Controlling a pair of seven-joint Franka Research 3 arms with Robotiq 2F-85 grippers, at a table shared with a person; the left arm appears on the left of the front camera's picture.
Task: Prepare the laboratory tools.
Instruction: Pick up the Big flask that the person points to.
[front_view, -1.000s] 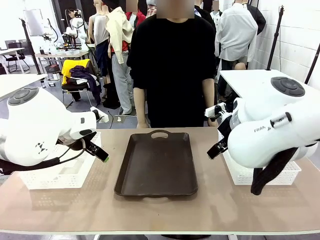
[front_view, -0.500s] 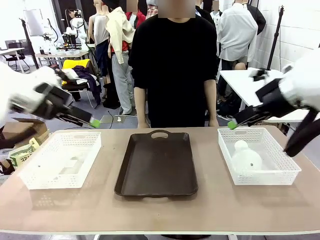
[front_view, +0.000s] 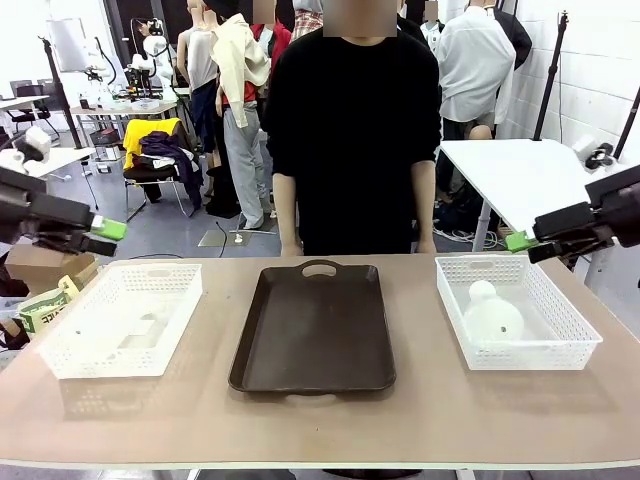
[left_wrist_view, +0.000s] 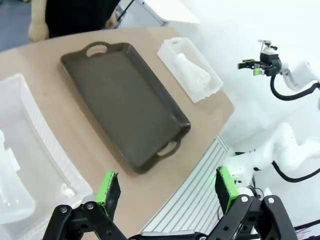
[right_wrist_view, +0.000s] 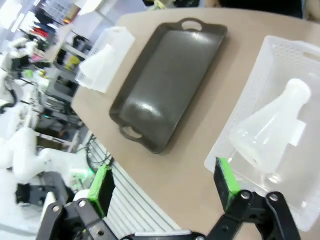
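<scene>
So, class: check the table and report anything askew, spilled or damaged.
Nothing spilled or broken. One oddity: the right flask lies on its side in the right basket, the left flask likewise in the left basket. The brown tray sits square between them.

On my right, one frosted-white conical flask (front_view: 490, 318) lies on its side in the right basket (front_view: 578, 345), its narrow neck toward the far rim. The other flask (left_wrist_view: 14, 200), equally translucent, lies tipped over in the left basket (front_view: 60, 362).
</scene>
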